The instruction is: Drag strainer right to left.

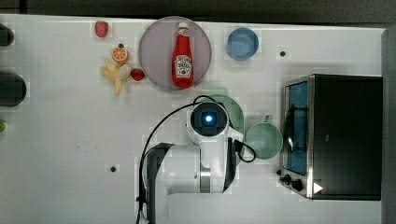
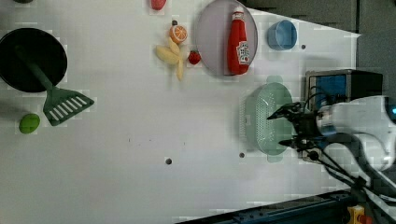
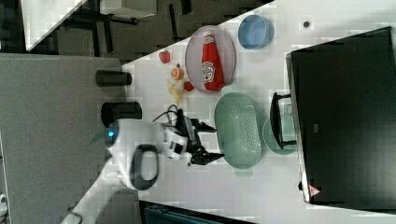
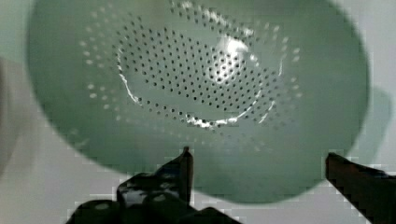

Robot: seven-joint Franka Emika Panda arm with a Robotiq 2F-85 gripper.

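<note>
The strainer point(image 2: 264, 116) is a pale green oval basin with a dotted, perforated floor, standing on the white table next to the toaster oven. In the top view my arm covers most of the strainer point(image 1: 236, 112). My gripper point(image 2: 280, 129) hangs open above the strainer's rim, on the side toward the left view's right, with nothing between its dark fingers. In the right view the gripper point(image 3: 215, 142) sits at the edge of the strainer point(image 3: 239, 130) toward the right view's left. In the wrist view the gripper point(image 4: 259, 161) spans the strainer's point(image 4: 201, 79) near rim.
A pale green mug point(image 1: 264, 140) stands between the strainer and the toaster oven point(image 1: 343, 135). A grey plate point(image 1: 156, 51) carries a ketchup bottle point(image 1: 182, 56). Nearby are a blue bowl point(image 1: 242, 43), toy fruit point(image 1: 119, 67), a black pan point(image 2: 32, 58) and a green spatula point(image 2: 65, 105).
</note>
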